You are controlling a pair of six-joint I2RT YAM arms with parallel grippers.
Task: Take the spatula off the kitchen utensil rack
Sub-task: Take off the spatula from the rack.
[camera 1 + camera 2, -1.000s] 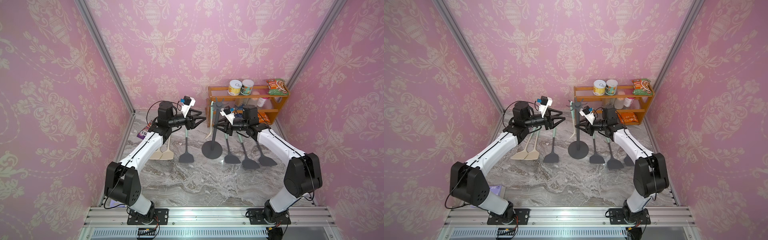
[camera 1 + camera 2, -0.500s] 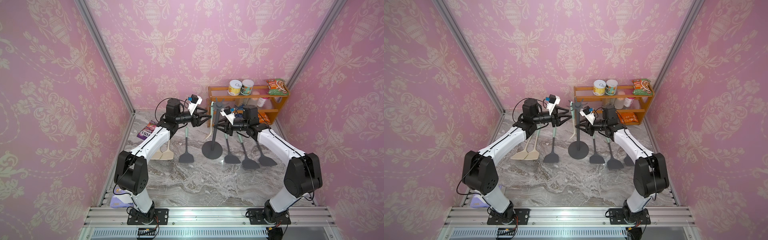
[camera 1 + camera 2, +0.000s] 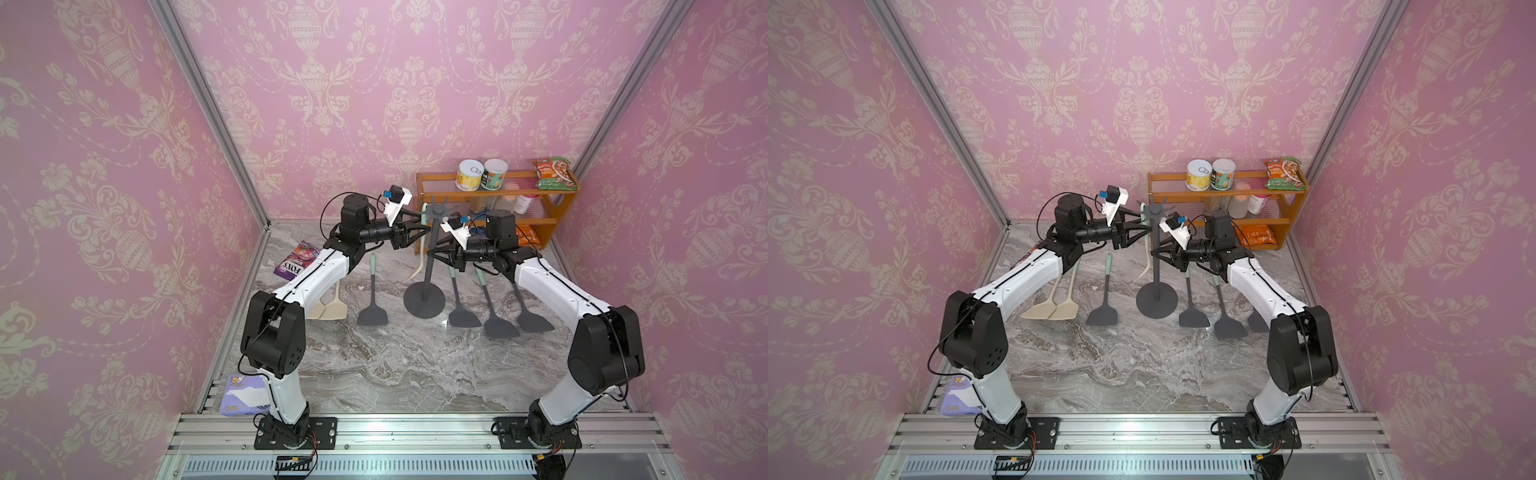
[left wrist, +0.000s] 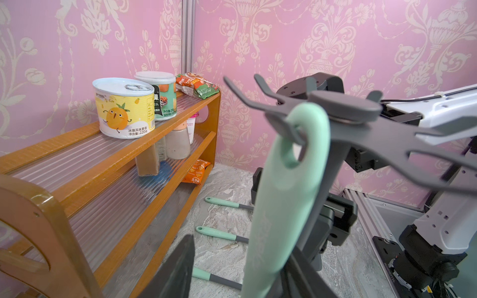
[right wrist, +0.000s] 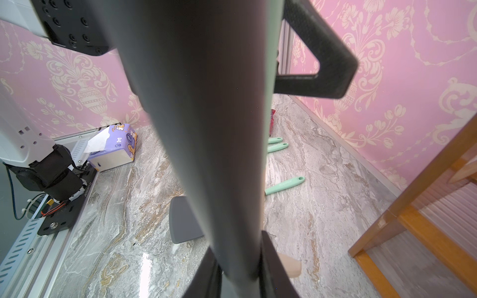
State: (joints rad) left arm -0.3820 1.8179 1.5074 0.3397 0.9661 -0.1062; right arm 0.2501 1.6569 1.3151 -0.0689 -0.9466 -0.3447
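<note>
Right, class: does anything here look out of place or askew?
The purple tissue pack sits at the table's front corner by the left arm's base; the candy bag lies loose on the table, off the shelf.

— How's the light?
— Bright and even from above in both top views. Shadows on the table (image 3: 374, 365) are faint and soft-edged. All is sharp there, though the wide lens splays the walls (image 3: 104, 208) outward.
— And the wrist views?
— Blurred up close. In the right wrist view the kitchen utensil rack (image 5: 206, 129) pole is a dark, unfocused mass, with white glare on the marble beside it. In the left wrist view the spatula (image 4: 284, 193) handle is soft and the yellow tin (image 4: 124, 108) behind is crisp.
</note>
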